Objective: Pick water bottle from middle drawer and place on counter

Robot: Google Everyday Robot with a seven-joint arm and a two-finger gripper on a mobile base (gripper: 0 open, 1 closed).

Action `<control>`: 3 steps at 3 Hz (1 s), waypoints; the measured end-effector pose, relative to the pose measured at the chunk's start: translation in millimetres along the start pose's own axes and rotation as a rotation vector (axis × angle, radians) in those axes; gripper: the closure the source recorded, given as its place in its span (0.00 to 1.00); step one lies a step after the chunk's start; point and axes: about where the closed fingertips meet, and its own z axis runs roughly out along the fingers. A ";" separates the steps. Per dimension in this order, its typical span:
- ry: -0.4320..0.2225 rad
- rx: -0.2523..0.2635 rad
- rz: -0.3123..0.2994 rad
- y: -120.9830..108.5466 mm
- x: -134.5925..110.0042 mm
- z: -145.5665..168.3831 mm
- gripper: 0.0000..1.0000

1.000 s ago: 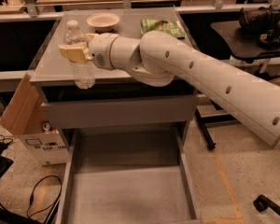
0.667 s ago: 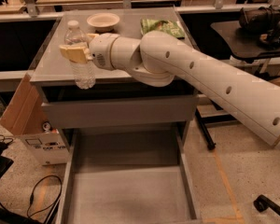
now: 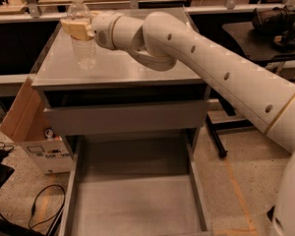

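Note:
The water bottle (image 3: 84, 43) is clear with a white cap and stands upright over the left part of the counter (image 3: 142, 68). I cannot tell if its base touches the top. My gripper (image 3: 76, 27) is shut on the bottle's upper body, with tan fingers (image 3: 73, 29) on either side, and the white arm reaches in from the right. The middle drawer (image 3: 132, 200) is pulled open below, and its grey floor is bare.
A drawer with a tall blank front panel (image 3: 128, 119) sits just under the counter. An open white cardboard box (image 3: 19, 114) stands at the cabinet's left. Cables (image 3: 42, 208) lie on the floor. A black side table (image 3: 265, 36) stands at the right.
My gripper has lifted the bottle from in front of the counter's left front edge, moving it up and back over the counter top. The arm now hides the items at the back.

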 end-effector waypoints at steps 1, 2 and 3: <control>-0.005 0.063 -0.013 -35.5 -7.7 16.6 1.00; 0.047 0.123 -0.033 -56.6 4.9 24.2 1.00; 0.143 0.204 -0.060 -88.0 47.2 22.7 1.00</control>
